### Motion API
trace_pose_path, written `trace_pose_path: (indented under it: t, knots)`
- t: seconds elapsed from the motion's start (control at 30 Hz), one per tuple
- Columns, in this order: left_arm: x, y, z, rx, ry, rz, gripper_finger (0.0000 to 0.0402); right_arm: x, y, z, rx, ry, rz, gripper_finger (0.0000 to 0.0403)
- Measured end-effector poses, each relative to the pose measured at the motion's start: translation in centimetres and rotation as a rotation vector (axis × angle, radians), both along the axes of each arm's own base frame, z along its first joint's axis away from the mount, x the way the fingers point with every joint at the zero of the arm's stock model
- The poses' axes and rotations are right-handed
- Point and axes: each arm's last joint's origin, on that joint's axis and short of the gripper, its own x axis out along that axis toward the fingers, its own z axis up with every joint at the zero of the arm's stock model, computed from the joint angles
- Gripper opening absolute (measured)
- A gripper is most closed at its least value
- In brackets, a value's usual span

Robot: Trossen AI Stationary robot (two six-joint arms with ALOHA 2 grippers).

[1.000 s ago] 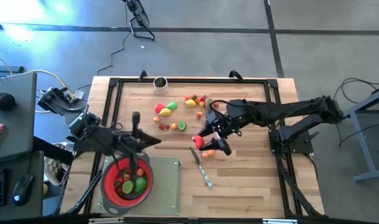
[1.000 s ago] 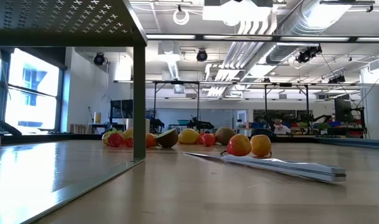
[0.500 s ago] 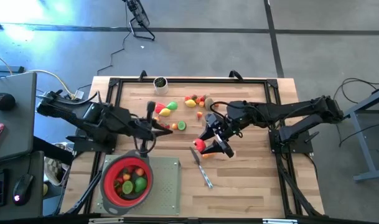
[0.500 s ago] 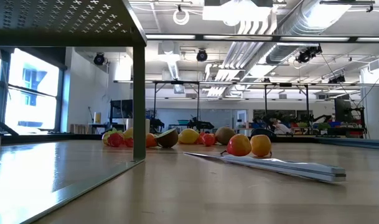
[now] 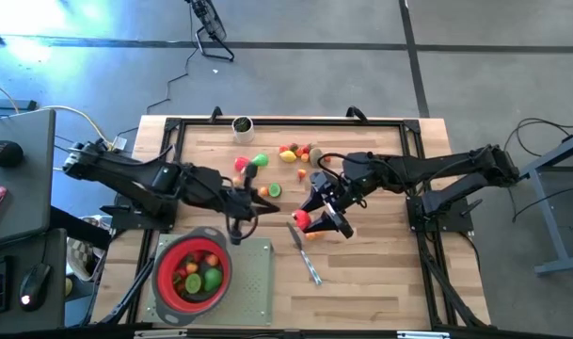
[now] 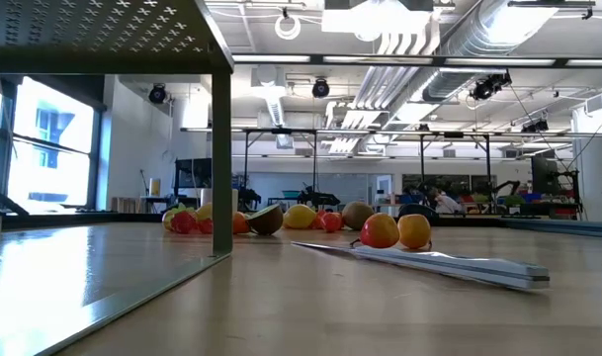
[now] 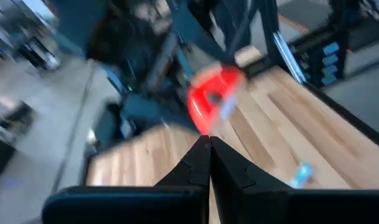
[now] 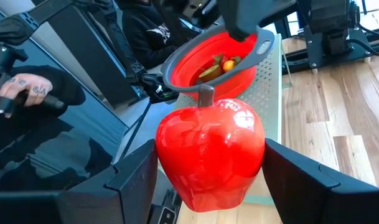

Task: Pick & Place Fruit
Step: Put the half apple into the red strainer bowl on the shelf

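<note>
No readable text, label, brand, number or sign in any view.

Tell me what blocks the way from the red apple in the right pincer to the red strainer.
The left pincer, shut and empty, hangs just past the strainer's rim, roughly between it and the red apple in the right pincer. The knife lies flat beside the route.

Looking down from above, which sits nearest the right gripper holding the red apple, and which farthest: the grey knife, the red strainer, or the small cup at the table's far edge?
Measured from the right gripper:
1. Grey knife, just beside it, toward the table's near edge.
2. Small cup, at the far edge.
3. Red strainer, near-left corner, beyond the left arm.
</note>
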Motion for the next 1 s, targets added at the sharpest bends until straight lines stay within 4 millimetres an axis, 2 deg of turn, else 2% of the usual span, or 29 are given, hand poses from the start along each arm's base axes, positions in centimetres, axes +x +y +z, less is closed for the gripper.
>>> trace_pose_path:
  t: [0.07,0.17,0.4,0.57,0.7,1.0]
  knots:
    - [0.3,-0.1,-0.1,0.036,-0.01,-0.006,0.0017,0.0,0.0,0.0,0.0,0.001,0.001,0.025]
    - [0.8,-0.2,-0.1,0.036,-0.026,-0.006,0.0057,0.0,0.1,0.0,0.0,0.002,0.002,0.0249]
    - [1.2,-0.6,-0.7,0.141,-0.011,-0.045,0.0197,-0.1,0.1,0.0,0.029,0.017,0.024,0.0249]
    - [2.3,-1.1,-1.6,0.206,0.01,-0.058,0.0273,-0.1,0.2,-0.1,0.072,0.043,0.045,0.0249]
    - [3.6,-1.5,-2.4,0.199,0.008,-0.071,0.03,-0.2,0.5,-0.1,0.09,0.061,0.066,0.0249]
    - [4.2,-1.8,-3.0,0.116,0.027,-0.095,0.0303,-0.6,1.3,-1.2,0.05,0.165,0.026,0.0249]
